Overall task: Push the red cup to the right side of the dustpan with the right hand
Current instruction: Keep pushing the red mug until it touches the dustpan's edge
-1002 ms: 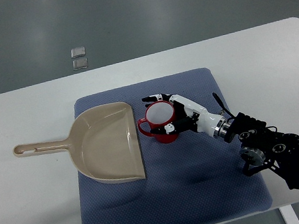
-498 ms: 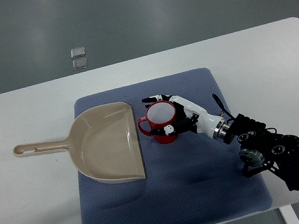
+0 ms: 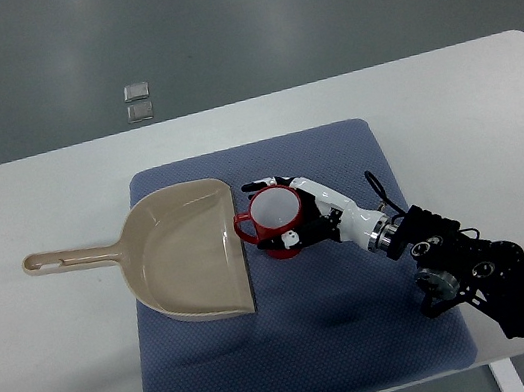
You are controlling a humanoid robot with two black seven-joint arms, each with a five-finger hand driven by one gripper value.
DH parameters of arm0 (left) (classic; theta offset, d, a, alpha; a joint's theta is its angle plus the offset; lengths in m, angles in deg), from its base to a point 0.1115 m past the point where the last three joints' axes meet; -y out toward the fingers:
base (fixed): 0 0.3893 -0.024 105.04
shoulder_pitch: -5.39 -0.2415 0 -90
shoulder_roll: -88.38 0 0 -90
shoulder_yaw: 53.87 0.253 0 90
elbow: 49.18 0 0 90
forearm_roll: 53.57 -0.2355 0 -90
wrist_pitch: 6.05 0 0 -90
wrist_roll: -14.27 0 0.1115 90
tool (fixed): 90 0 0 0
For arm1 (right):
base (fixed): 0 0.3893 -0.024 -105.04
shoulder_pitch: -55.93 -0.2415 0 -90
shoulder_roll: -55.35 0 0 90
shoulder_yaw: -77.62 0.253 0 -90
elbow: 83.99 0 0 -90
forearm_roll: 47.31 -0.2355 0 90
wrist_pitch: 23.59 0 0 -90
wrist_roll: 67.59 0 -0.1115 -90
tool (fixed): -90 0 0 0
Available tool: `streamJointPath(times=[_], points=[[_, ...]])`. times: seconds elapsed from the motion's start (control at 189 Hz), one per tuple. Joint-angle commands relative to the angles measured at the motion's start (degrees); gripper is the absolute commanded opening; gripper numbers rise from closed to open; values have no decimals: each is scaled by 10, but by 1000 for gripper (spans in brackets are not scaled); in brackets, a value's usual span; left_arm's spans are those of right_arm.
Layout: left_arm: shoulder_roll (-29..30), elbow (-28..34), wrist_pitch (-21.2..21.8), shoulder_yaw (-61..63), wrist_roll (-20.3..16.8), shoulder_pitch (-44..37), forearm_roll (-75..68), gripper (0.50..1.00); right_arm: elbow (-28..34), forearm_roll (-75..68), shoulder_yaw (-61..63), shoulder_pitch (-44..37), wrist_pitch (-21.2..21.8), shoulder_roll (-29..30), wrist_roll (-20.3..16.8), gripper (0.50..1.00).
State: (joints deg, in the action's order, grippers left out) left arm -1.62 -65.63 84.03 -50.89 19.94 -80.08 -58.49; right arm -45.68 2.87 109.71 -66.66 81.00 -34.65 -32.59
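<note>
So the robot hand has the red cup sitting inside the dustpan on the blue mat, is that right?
Not quite. The red cup is not inside the dustpan; the top view shows it standing on the blue mat just beside the pan's right edge, with the right robot hand wrapped around it.

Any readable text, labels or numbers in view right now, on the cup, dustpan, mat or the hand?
None can be read.
red cup: no print visible.
dustpan: plain beige, no label visible.
blue mat: no marking visible.
right hand: no legible marking.
Two small square objects on the floor: too small to tell.
</note>
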Motion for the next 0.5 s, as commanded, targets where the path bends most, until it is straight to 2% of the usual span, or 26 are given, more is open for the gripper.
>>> streamJointPath(times=[0.0,0.297,0.493], points=[[0,-1,0,0,0,0,0,1000,9,-2,-11,-2,-11,0,0,928],[0,0,0,0,0,0,0,1000,11,-7,-1,-5,-4,0,0,930],[0,0,0,0,0,0,0,1000,11,-67,-1,-12,2,0,0,932]])
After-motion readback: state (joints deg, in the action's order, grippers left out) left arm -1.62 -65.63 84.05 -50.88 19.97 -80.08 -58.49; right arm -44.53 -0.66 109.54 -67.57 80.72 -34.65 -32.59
